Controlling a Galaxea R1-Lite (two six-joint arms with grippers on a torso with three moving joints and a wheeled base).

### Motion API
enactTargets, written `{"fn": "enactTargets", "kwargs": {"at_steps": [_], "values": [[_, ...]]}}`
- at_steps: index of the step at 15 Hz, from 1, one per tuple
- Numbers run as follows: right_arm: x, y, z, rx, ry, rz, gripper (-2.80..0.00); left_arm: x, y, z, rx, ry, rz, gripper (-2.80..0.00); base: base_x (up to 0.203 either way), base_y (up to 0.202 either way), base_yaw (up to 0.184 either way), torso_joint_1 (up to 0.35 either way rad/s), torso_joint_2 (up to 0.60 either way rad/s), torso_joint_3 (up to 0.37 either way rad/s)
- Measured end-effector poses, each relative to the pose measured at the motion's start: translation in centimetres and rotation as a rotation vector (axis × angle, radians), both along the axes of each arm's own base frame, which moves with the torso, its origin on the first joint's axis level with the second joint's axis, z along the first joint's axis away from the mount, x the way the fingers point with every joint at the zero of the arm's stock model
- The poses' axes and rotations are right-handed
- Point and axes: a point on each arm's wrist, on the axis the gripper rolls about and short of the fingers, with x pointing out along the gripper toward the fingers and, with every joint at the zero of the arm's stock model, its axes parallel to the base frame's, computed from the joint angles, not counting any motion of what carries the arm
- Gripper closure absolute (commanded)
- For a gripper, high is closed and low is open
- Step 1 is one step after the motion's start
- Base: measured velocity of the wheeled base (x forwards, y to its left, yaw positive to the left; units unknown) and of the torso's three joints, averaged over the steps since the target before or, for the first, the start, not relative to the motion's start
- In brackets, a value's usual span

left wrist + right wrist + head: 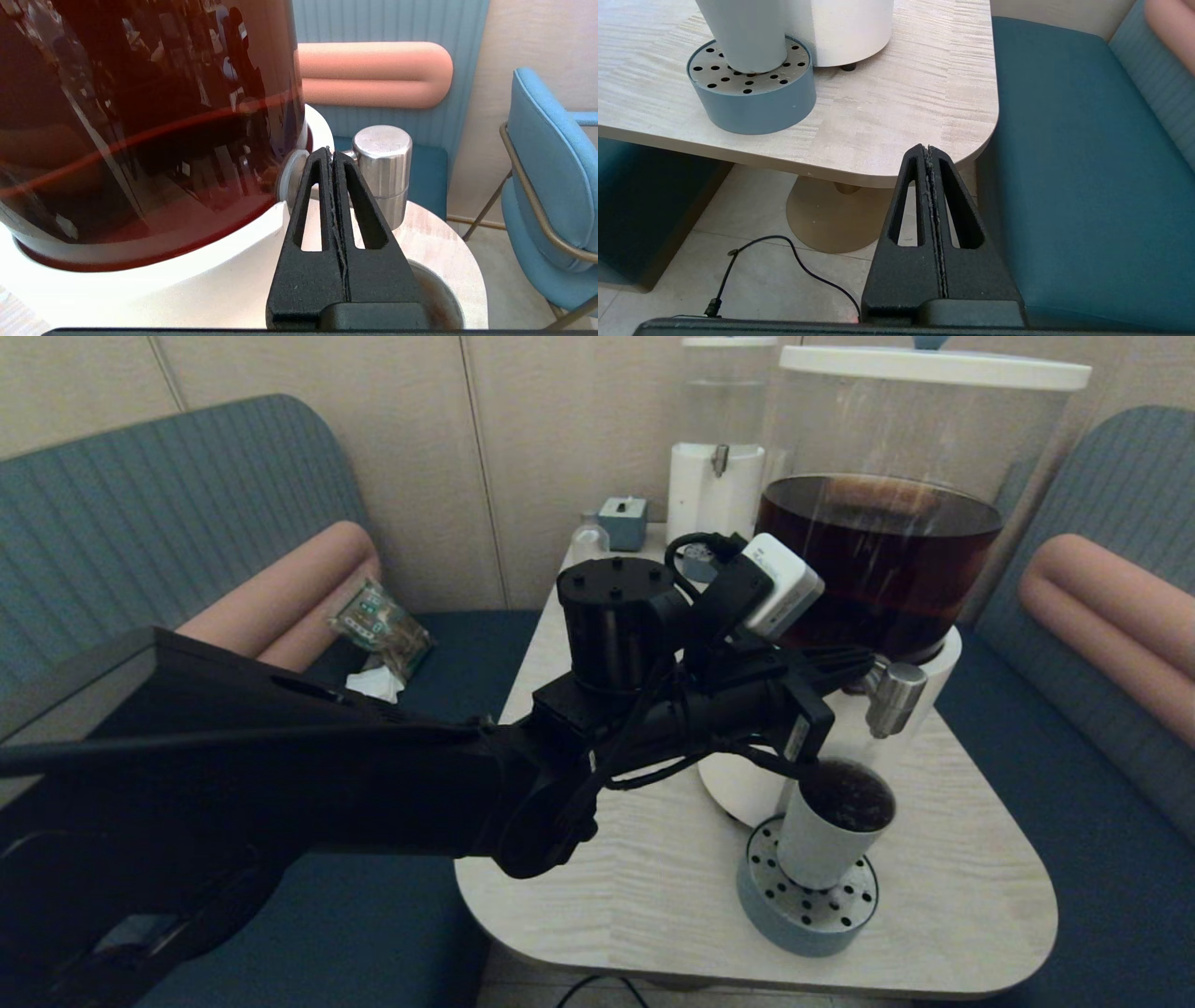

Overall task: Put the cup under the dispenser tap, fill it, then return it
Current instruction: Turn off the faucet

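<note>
The white cup [820, 847] stands upright on a round perforated drip tray [805, 917], directly below the brushed-steel dispenser tap [894, 698]. Dark liquid fills the cup close to its rim. My left gripper [864, 661] is shut and holds nothing; its tips [332, 151] sit at the tap [383, 172] where the spout joins the big dispenser [878, 551]. The cup's rim [446, 298] shows below the fingers. My right gripper [928, 148] is shut and empty, parked low off the table's near right corner, away from the cup [747, 37].
A narrower dispenser with clear liquid [717, 476], a small clear bottle [588, 541] and a small box [624, 521] stand at the back of the table [635, 877]. Teal benches flank it. A blue chair [551, 186] stands beyond. A cable [784, 261] lies on the floor.
</note>
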Motion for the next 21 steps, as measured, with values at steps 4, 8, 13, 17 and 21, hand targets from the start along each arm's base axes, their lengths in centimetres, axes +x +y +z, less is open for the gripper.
{"fn": "enactTargets", "kwargs": {"at_steps": [4, 8, 13, 17, 21], "values": [[0.0, 0.0, 0.0, 0.0, 0.0, 0.0, 0.0, 0.18, -0.29, 0.05, -0.007, -0.008, -0.001, 0.0, 0.0, 0.0, 0.0, 0.0, 0.0, 0.0], [0.0, 0.0, 0.0, 0.0, 0.0, 0.0, 0.0, 0.32, -0.43, -0.19, -0.004, -0.008, 0.0, 0.0, 0.0, 0.0, 0.0, 0.0, 0.0, 0.0], [0.0, 0.0, 0.0, 0.0, 0.0, 0.0, 0.0, 0.19, -0.29, -0.18, -0.003, -0.006, 0.004, 0.0, 0.0, 0.0, 0.0, 0.0, 0.0, 0.0], [0.0, 0.0, 0.0, 0.0, 0.0, 0.0, 0.0, -0.06, 0.04, -0.14, 0.005, 0.001, 0.004, 0.0, 0.0, 0.0, 0.0, 0.0, 0.0, 0.0], [0.0, 0.0, 0.0, 0.0, 0.0, 0.0, 0.0, -0.23, 0.28, -0.26, 0.01, 0.005, 0.005, 0.0, 0.0, 0.0, 0.0, 0.0, 0.0, 0.0]]}}
